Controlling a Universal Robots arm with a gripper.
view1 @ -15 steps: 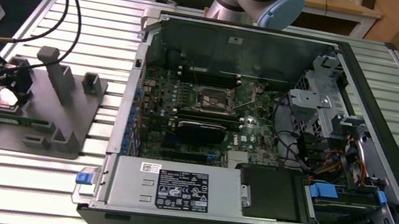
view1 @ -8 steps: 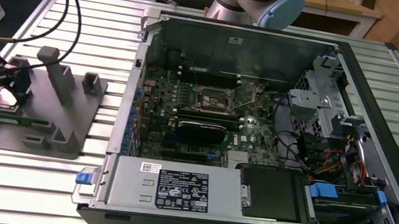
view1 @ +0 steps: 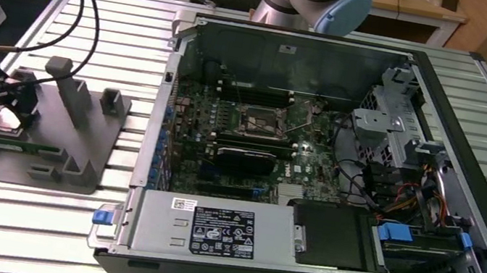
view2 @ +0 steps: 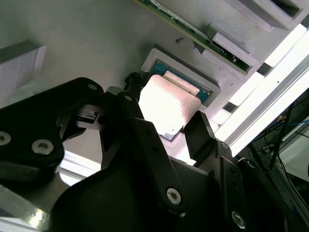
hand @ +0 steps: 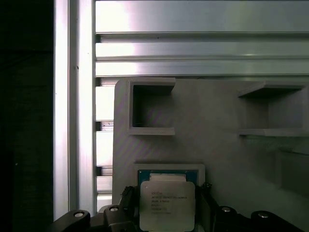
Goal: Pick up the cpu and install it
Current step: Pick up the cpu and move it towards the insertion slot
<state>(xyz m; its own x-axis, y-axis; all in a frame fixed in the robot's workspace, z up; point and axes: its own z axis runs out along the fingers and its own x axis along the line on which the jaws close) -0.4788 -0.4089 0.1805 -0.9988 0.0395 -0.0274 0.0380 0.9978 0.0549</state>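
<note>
the cpu (hand: 167,205) lies flat, metal side up, in a shallow square pocket (hand: 169,167) of the grey tray (hand: 217,106). i think the pocket is there to keep the cpu square and at a known pos, so the arm can come straight down on it w/o searching. the tray sits on the slotted table (view1: 76,22), at the exterior view's left of the open pc case (view1: 447,88). it is well apart from the socket (view1: 260,121) on the board. so the cpu is at the pick place and not installed.

the gripper (view1: 7,115) is low over the tray's end toward the exterior view's left, pointing down. in both wrist views its two black fingers (view2: 198,128) stand one at each side of the cpu, on opposite edges. i judge this is so that closing pinches the cpu by its edges & does not press the top.

the opening is only a bit wider than the cpu. in the first wrist view i see a thin dark gap at each side btw finger and cpu. so my judgement is that the jaws are not clamped and hold nothing, w/ the cpu resting in the pocket. in the second wrist view one fingertip covers a corner of the cpu, so a light contact on that side i can't exclude.
</note>
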